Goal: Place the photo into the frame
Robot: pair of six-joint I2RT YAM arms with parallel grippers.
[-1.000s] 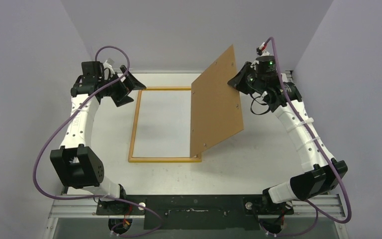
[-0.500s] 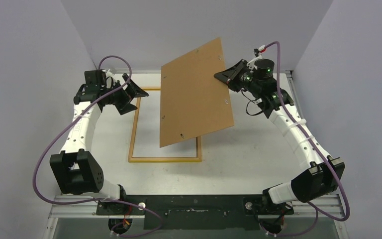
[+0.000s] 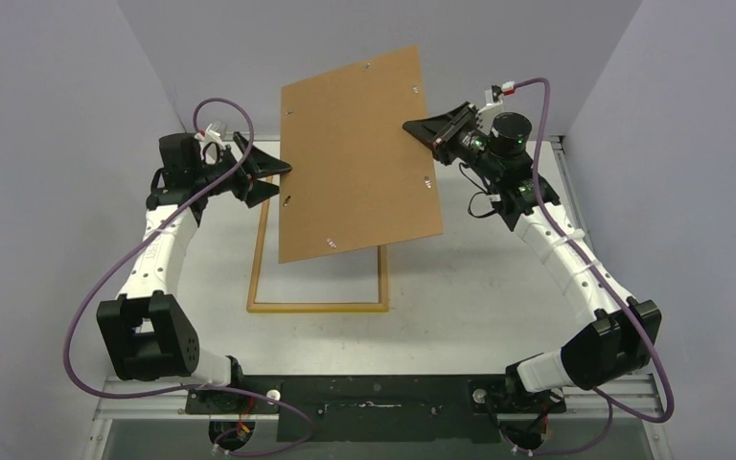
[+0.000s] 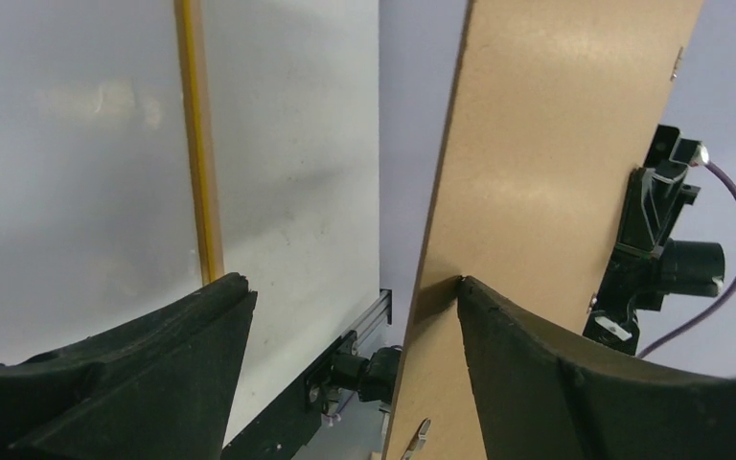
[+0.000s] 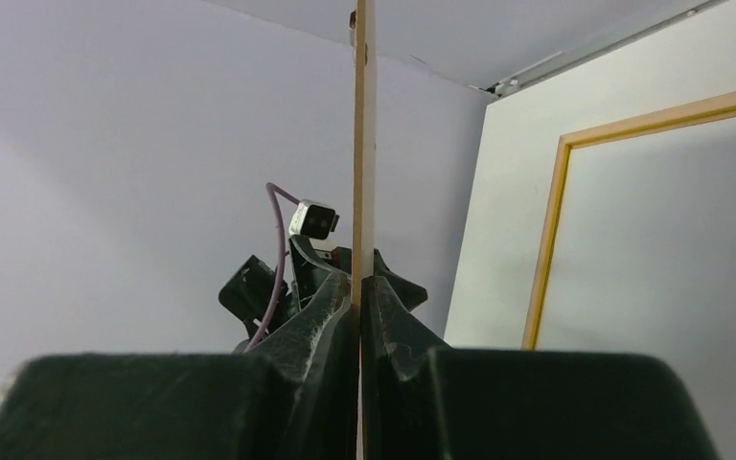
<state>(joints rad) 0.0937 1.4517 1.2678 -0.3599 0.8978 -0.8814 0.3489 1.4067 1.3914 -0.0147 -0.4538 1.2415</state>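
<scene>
We see the right gripper (image 3: 414, 128) pinched flat on the backing board (image 3: 355, 163). In its own wrist view the two fingers (image 5: 326, 316) meet with only the thin edge of the board (image 5: 364, 144) between them, and the board rises straight up out of that pinch. It hangs off the table (image 3: 479, 278), tilted, with this grip on its right edge.

The left gripper (image 3: 280, 177) stands at the opposite edge with its jaws wide apart. In the left wrist view the board's edge (image 4: 556, 144) comes down into the gap and meets the inner tip of one finger (image 4: 498, 335), while the other finger (image 4: 172, 345) stays well clear of it. It is a touch on one side, not a clamp.

The frame (image 3: 316, 307) lies flat on the table below the fingers of both arms, partly covered from above by the raised board. Its yellow rail (image 4: 196, 144) runs just beyond the left gripper's free finger. A pale sheet fills the opening — possibly the photo (image 3: 316, 278) lying white side up, though we cannot tell it from bare table at this angle.
</scene>
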